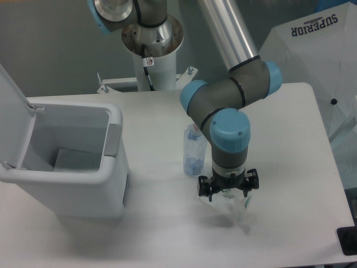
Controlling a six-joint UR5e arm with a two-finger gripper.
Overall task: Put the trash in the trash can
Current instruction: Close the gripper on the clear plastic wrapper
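Note:
The trash can (83, 192) is a white bin at the left of the table, with its lid (11, 111) swung up and its inside showing. A clear crinkled bottle (193, 153) with a white cap stands upright mid-table, its top partly hidden by the arm. Just right of it, my gripper (226, 194) points down with its fingers open above the flat clear packet (234, 209). The packet lies on the table below the fingers.
The robot's pedestal (150, 61) stands at the table's back edge. White fabric printed SUPERIOR (318, 50) hangs beyond the right edge. A small black object (348, 241) sits at the front right corner.

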